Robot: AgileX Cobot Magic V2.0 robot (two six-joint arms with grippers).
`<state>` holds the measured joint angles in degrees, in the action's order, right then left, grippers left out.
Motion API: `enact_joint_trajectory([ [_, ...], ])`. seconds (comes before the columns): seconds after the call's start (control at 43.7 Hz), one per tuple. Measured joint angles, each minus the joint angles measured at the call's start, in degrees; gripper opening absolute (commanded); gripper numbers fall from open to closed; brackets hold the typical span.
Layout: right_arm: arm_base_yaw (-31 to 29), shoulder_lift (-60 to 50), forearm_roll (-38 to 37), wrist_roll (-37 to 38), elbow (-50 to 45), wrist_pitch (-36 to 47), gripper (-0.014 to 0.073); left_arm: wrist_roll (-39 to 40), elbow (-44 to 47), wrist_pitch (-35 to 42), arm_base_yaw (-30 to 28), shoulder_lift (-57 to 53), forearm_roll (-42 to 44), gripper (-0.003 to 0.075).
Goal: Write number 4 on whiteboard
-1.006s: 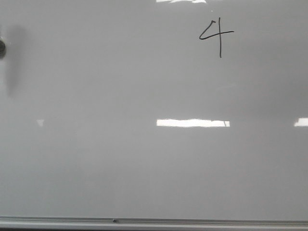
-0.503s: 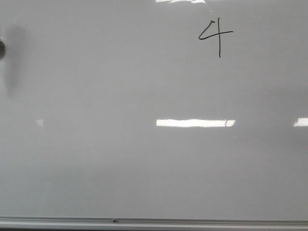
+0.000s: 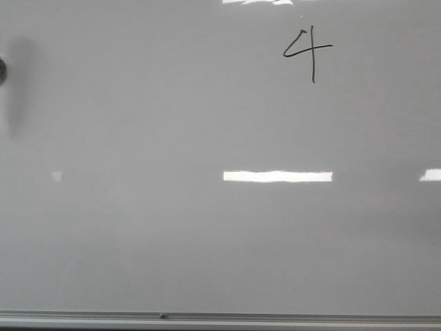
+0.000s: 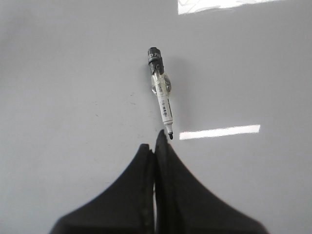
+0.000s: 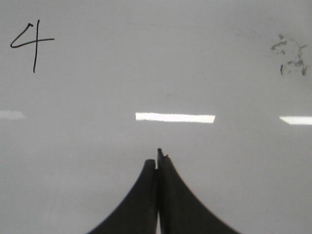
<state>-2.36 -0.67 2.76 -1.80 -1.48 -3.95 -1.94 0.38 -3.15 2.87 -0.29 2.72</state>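
Note:
The whiteboard (image 3: pixel 172 227) fills the front view, with its grey frame strip (image 3: pixel 220 318) along the lower edge. The number 4 (image 3: pixel 308 52) is drawn in thin black line at the upper right; it also shows in the right wrist view (image 5: pixel 31 44). A marker (image 4: pixel 161 95) lies flat on the board in the left wrist view, its bare tip right beside my left gripper (image 4: pixel 155 144). That gripper is shut and holds nothing. My right gripper (image 5: pixel 157 158) is shut and empty over bare board, well away from the 4. Neither gripper shows in the front view.
A dark round object (image 3: pixel 2 67) with a soft shadow sits at the left edge of the front view. Faint grey smudges (image 5: pixel 291 58) mark the board in the right wrist view. Bright white light reflections (image 3: pixel 278 176) lie across the board.
In the front view the 4 has shifted a few pixels left and the bright reflection bar has changed length slightly. Nothing else differs.

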Motion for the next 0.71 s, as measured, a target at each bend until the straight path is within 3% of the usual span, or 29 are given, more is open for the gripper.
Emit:
enact_joint_trajectory([
  [0.709, 0.0, 0.0, 0.0, 0.0, 0.0, 3.3, -0.0069, 0.0, 0.0, 0.0, 0.0, 0.0, 0.0, -0.0020],
])
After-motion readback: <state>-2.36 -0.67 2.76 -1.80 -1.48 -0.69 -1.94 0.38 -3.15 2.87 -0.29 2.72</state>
